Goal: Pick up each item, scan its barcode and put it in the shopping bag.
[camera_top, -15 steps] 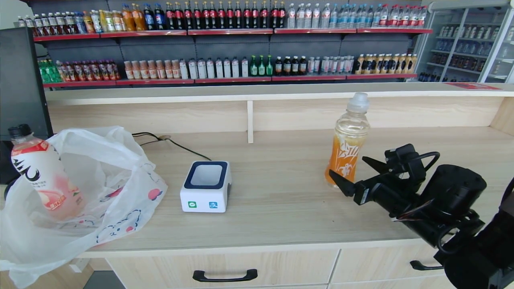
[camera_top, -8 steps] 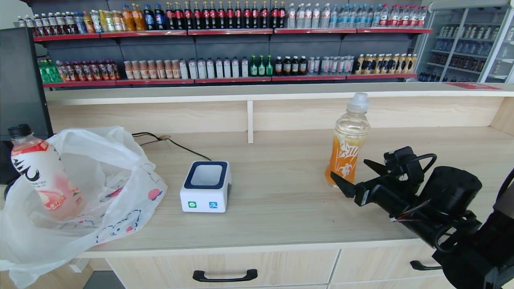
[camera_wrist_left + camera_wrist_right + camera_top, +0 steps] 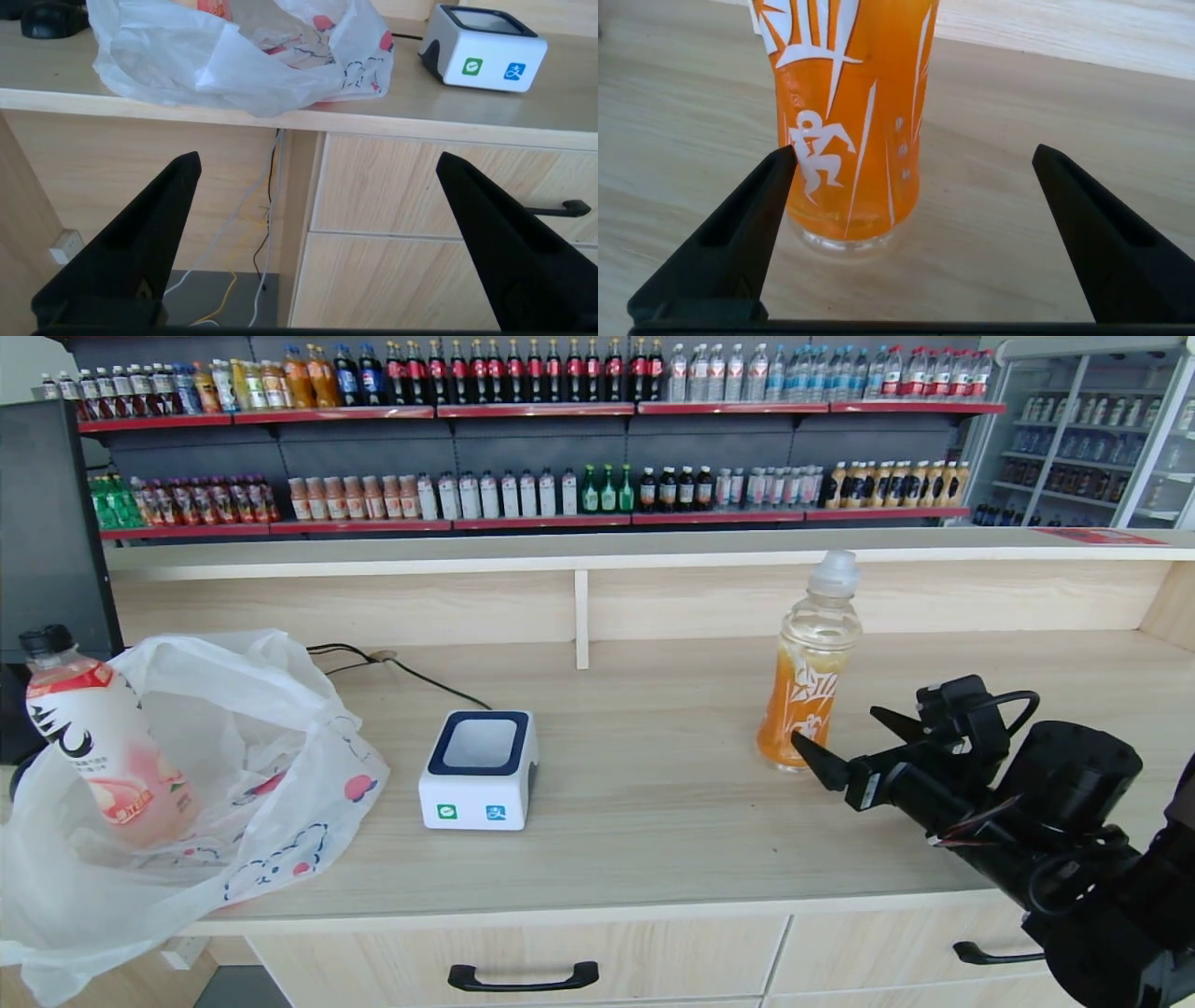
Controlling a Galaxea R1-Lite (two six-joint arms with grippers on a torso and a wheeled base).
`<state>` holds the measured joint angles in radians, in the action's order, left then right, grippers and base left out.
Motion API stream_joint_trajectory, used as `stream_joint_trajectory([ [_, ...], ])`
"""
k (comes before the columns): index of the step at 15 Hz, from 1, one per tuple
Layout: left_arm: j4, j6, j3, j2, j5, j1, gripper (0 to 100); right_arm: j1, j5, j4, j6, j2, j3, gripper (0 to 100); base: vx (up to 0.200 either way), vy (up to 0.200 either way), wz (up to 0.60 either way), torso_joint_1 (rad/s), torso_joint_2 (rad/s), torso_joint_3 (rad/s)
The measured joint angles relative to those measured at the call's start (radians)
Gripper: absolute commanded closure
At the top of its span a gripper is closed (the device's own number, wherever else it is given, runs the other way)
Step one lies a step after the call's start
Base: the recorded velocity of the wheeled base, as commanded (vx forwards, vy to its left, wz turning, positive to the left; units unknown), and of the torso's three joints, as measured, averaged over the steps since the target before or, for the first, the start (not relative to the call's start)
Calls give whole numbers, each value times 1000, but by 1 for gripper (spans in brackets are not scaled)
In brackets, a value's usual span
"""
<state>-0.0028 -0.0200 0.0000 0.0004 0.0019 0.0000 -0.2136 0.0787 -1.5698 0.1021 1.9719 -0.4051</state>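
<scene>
Head view: right hand (image 3: 834, 723), released, seen at 4 o'clock of upright orange plastic drink bottle (image 3: 808, 681); left hand (image 3: 318, 159) likewise released.

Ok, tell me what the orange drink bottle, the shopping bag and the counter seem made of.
The orange drink bottle looks like clear glossy plastic: the liquid shows through its wall. The shopping bag is thin, translucent white plastic film, crumpled. The counter shows pale matte wood grain, perhaps laminate rather than solid wood.
</scene>
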Motion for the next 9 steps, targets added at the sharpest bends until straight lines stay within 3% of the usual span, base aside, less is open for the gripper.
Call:
stream_joint_trajectory([
  [9,1,-1,0,0,0,0,0,45,0,0,0,-17,17,0,0,0,0,0,0,0],
])
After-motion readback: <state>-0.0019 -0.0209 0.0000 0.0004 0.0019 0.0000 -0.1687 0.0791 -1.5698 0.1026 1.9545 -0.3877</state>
